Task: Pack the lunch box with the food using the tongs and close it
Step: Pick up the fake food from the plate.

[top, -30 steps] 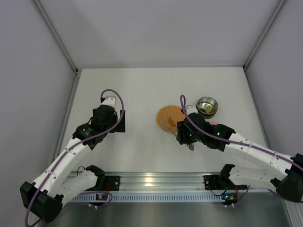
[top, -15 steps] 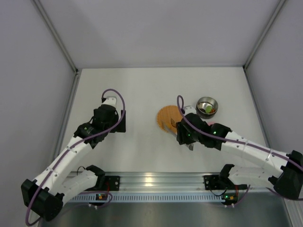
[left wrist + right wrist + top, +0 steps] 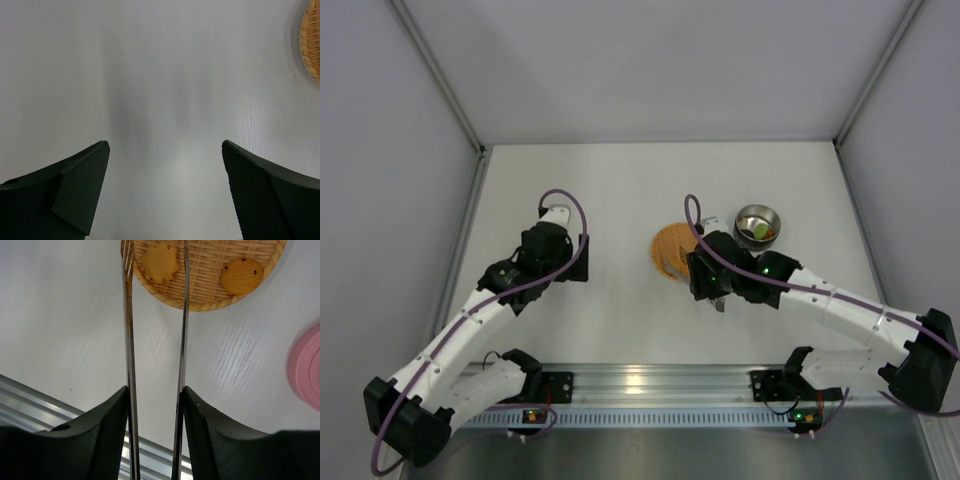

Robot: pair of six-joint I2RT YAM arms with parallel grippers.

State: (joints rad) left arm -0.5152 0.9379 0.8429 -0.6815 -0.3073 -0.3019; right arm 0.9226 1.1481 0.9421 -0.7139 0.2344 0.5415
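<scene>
My right gripper (image 3: pixel 155 390) is shut on the tongs (image 3: pixel 129 335), one slim silver arm against each finger pad. The tong tips reach over the near rim of the orange woven plate (image 3: pixel 210 302) and straddle a star-shaped orange piece of food (image 3: pixel 161 262). A round orange piece with dark dots (image 3: pixel 242 276) lies to its right. From above, the right gripper (image 3: pixel 705 275) sits just right of the plate (image 3: pixel 665 243). The lunch box (image 3: pixel 758 215), a steel bowl, holds green and yellow food (image 3: pixel 760 232). Its pink lid (image 3: pixel 307 367) lies at the right edge. My left gripper (image 3: pixel 165 145) is open over bare table.
The aluminium rail (image 3: pixel 640 385) with both arm bases runs along the near edge. Grey walls close in the white table (image 3: pixel 620 190) on three sides. The plate's rim (image 3: pixel 312 45) shows at the far right of the left wrist view.
My right arm has shifted a little left and away, carrying the tongs further over the plate. The left gripper has crept slightly right.
</scene>
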